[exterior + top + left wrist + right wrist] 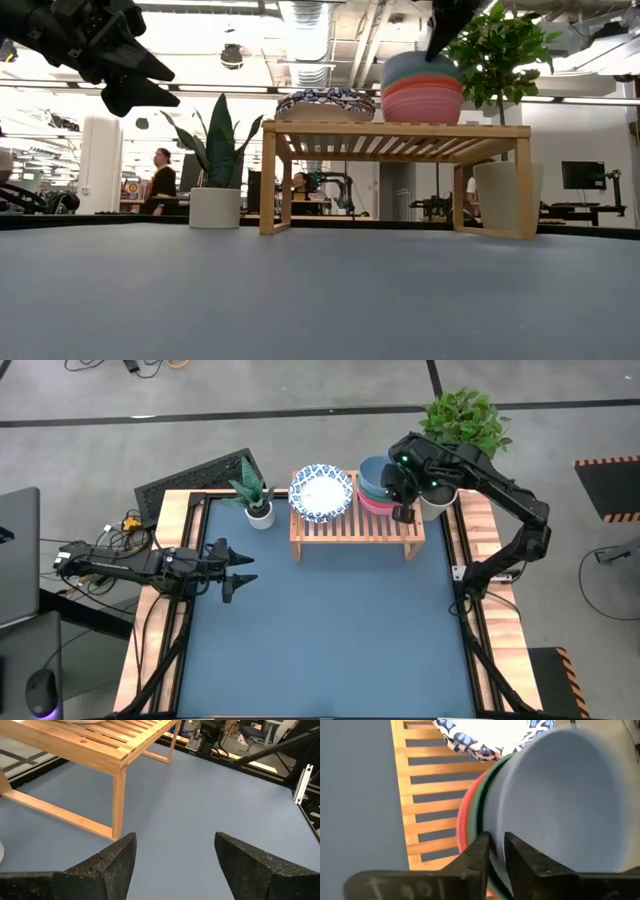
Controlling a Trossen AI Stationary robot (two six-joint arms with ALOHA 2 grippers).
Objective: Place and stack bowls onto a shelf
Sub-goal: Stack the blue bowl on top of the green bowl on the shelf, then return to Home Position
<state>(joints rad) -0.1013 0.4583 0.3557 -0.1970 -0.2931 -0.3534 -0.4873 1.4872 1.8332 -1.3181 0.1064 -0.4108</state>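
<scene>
Presently the right gripper (496,851) is letting go of the rim of the light blue round bowl (560,795), one finger inside and one outside. That bowl is sitting topmost in a nested stack of plain bowls, with green, red and pink rims showing beneath it (422,100). The pinch was probably there to seat the bowl squarely on the stack before release.

The stack is resting on the right half of the low light-wood slatted shelf (340,525). White round bowls with blue-patterned rims (321,492) are occupying the left half, stacked as well, though their count cannot be told.

The left gripper (175,865) is waiting with fingers spread and nothing between them, hovering above the blue table top (330,630) near its left edge, well apart from the shelf.

A white pot with a spiky green plant (254,495) is standing just left of the shelf; a leafy green plant in a white pot (462,418) is standing behind its right end.

Some handwritten characters are showing on the right gripper's finger.
</scene>
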